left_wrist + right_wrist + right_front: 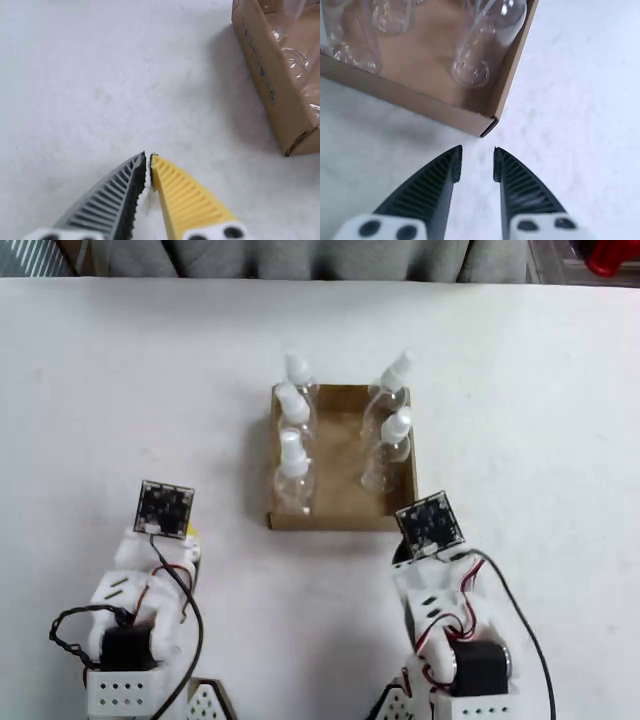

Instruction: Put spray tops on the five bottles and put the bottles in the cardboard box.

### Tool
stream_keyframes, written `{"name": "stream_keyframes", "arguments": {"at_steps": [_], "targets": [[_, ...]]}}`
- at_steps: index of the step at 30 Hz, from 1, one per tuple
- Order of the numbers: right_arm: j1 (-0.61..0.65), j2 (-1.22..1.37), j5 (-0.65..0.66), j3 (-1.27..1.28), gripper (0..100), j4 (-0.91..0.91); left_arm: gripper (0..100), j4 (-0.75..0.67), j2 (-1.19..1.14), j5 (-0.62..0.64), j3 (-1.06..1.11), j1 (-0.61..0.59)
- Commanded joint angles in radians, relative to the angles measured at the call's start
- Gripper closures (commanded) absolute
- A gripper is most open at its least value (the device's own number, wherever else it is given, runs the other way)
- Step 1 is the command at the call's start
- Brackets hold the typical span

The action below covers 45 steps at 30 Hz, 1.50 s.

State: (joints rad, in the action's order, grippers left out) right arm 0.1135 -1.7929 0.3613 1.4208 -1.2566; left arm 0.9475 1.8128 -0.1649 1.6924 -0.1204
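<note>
We are seeing five bottles (293, 468), each seemingly wearing a spray top (297, 366), standing in the cardboard box (335, 519) at mid-frame on the desk (120, 370). Left jaws are sitting closed and empty, right jaws slightly parted, holding nothing; we are judging the task essentially finished.

White printed arms (125, 585), black motors (127, 648), red-and-black cables (436, 628). Left claw (148, 158) has grey and yellow ribbed fingers; right claw (477, 151) is black.
</note>
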Motion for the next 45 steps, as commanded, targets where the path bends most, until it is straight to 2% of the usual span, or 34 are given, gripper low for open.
{"name": "stream_keyframes", "arguments": {"at_steps": [1, 5, 11, 16, 24, 29, 34, 45], "targets": [[-0.008, -0.007, -0.143, 0.029, 94.8, -0.021, 97, -0.003, 0.015, -0.009, 0.0, -0.013], [0.001, -0.008, -0.242, 0.078, 95.0, -0.022, 97, -0.002, 0.015, -0.009, 0.0, -0.013], [0.01, -0.01, -0.215, 0.264, 94.6, -0.019, 98, 0.002, 0.015, -0.009, 0.0, -0.013], [0.002, -0.007, -0.215, 0.27, 94.8, -0.013, 98, 0.003, 0.015, -0.008, 0.0, -0.008], [0.002, -0.007, -0.215, 0.27, 94.8, -0.013, 98, 0.124, 0.015, -0.008, 0.0, -0.007], [0.002, -0.007, -0.215, 0.27, 94.8, -0.013, 98, 0.147, 0.015, -0.002, 0.0, -0.016], [0.002, -0.007, -0.215, 0.27, 94.8, -0.013, 97, 0.344, 0.015, -0.009, 0.0, 0.027], [0.002, -0.007, -0.215, 0.27, 94.8, -0.013, 98, 0.341, 0.015, -0.009, 0.0, 0.033]]}}
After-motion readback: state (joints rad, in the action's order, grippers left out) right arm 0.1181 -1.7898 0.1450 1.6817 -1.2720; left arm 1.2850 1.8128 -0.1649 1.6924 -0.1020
